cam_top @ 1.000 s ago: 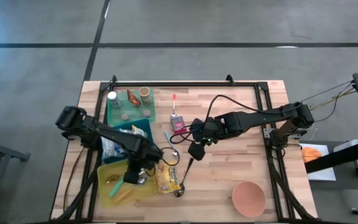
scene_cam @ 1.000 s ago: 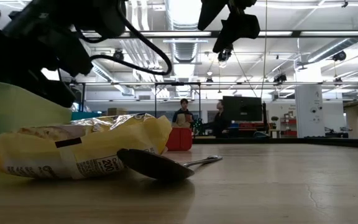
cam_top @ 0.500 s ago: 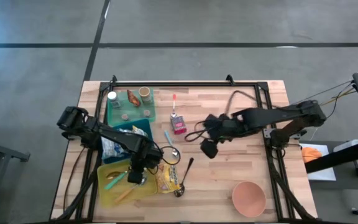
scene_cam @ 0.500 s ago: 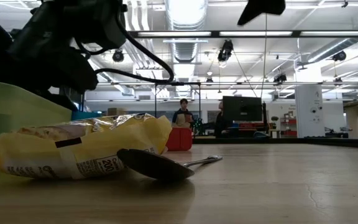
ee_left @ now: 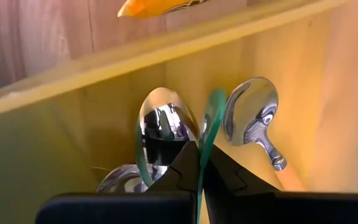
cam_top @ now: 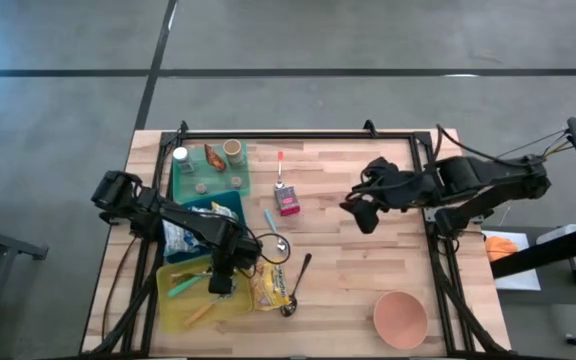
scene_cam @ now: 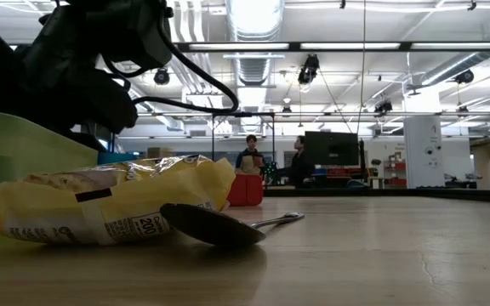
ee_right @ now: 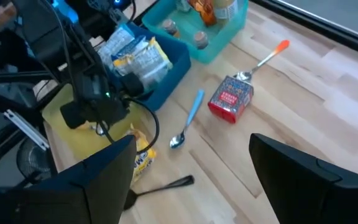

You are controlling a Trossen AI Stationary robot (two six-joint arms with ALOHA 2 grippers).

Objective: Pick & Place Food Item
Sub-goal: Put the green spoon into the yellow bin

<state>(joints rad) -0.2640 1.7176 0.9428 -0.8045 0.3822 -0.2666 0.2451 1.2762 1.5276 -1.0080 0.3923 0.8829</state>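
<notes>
The left claw [cam_top: 218, 284] hangs low inside the yellow bin [cam_top: 173, 310] at the desk's [cam_top: 368, 270] near-left corner, its fingers pinched together on the thin edge of a translucent green utensil [ee_left: 211, 121], with two metal spoons [ee_left: 257, 118] lying on the bin floor just ahead of its tips; the right claw [cam_top: 365, 217] hovers well clear above the bare middle-right of the desk, jaws spread wide and holding nothing. Judged from this, the sorting is only partly done: cutlery is gathered in the bin under the left claw, while the food still looks unplaced. A yellow snack bag [cam_top: 266, 285] lies on the desk just beside the left claw, against the bin's outer wall, with a dark spoon [cam_top: 299, 285] beside it. A small red box [cam_top: 288, 201] sits between the two claws, nearer the right one, flanked by a blue-handled spoon [cam_top: 271, 222] and an orange-tipped spoon [cam_top: 280, 168]. Beyond the left claw, a blue bin [cam_top: 230, 207] holds another snack packet and a teal tray [cam_top: 183, 185] carries small items, while a pink bowl [cam_top: 400, 317] stands empty well off to the near side of the right claw
</notes>
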